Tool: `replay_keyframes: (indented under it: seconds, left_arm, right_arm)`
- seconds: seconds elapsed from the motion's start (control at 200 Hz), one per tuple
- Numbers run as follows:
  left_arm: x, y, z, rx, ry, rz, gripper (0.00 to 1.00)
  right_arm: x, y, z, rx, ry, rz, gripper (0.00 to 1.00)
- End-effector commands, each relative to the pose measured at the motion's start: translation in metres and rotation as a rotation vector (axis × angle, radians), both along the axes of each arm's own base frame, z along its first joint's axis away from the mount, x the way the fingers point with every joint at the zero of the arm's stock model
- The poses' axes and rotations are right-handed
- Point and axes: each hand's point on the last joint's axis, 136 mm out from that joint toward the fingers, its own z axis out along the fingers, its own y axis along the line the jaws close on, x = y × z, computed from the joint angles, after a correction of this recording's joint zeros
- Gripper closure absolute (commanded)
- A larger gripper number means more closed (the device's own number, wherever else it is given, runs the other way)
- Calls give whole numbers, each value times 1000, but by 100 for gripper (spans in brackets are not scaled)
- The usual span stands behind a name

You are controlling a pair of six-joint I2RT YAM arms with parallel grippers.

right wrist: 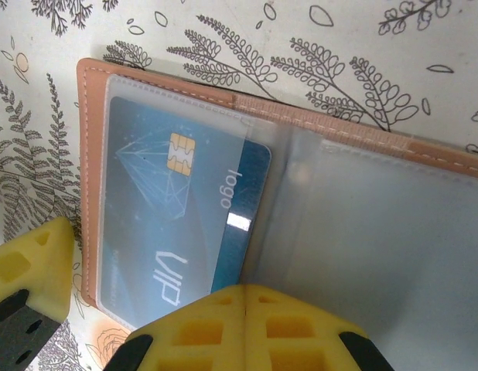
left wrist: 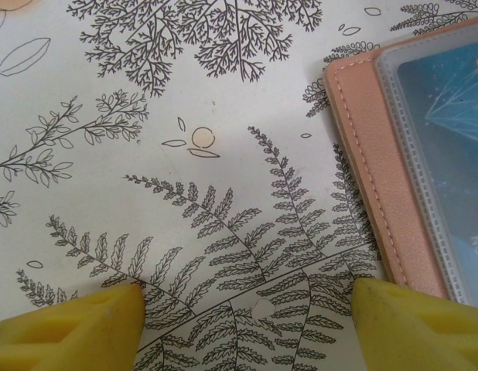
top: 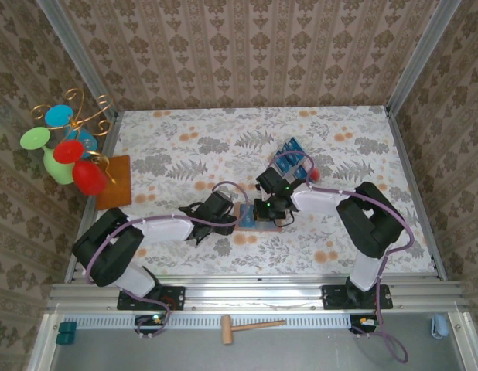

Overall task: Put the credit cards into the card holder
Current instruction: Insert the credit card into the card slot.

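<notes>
Logging credit card (right wrist: 177,224): thin, stiff, slick, I judge; best pushed at its exposed edge; right fingers (right wrist: 200,332) closed, left fingers (left wrist: 69,328) open.

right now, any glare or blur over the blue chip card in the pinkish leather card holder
right wrist: blue chip card sharp, lettering legible through the clear plastic sleeve, mild sheen on its empty pocket; left wrist: pinkish leather card holder stitching crisp, light even; top external: holder tiny, unreadable

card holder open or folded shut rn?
Open. The card holder lies spread flat in the right wrist view, clear inner sleeves facing up, a blue card mostly inside one.
</notes>
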Motion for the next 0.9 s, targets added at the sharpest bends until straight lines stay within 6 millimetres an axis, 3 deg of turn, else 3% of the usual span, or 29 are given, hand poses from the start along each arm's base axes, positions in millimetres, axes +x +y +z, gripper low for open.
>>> replay_keyframes:
  seconds: [0.0, 0.255, 0.37, 0.485, 0.66, 0.81, 0.895]
  left_arm:
    - [-9, -5, -14, -5, 51, -17, 28]
    - [-10, -6, -13, -5, 51, -20, 28]
    - [-10, -4, -11, -3, 47, -12, 28]
    - [-8, 2, -8, -8, 45, 12, 28]
    - [-5, 12, 7, -21, 23, 36, 28]
    - [-2, 14, 27, -28, -8, 37, 27]
    - [0, 10, 39, -47, -21, 32, 27]
  right_arm:
    - [-2, 7, -3, 6, 19, 14, 100]
    - [-4, 14, 0, 13, 18, 36, 100]
    - [-3, 13, 11, 14, -3, 44, 100]
    - [5, 5, 32, 30, -39, 28, 100]
    - [21, -23, 53, 26, -83, -20, 100]
    - [27, -42, 51, 1, -89, -42, 82]
    - [29, -47, 48, -12, -90, -41, 78]
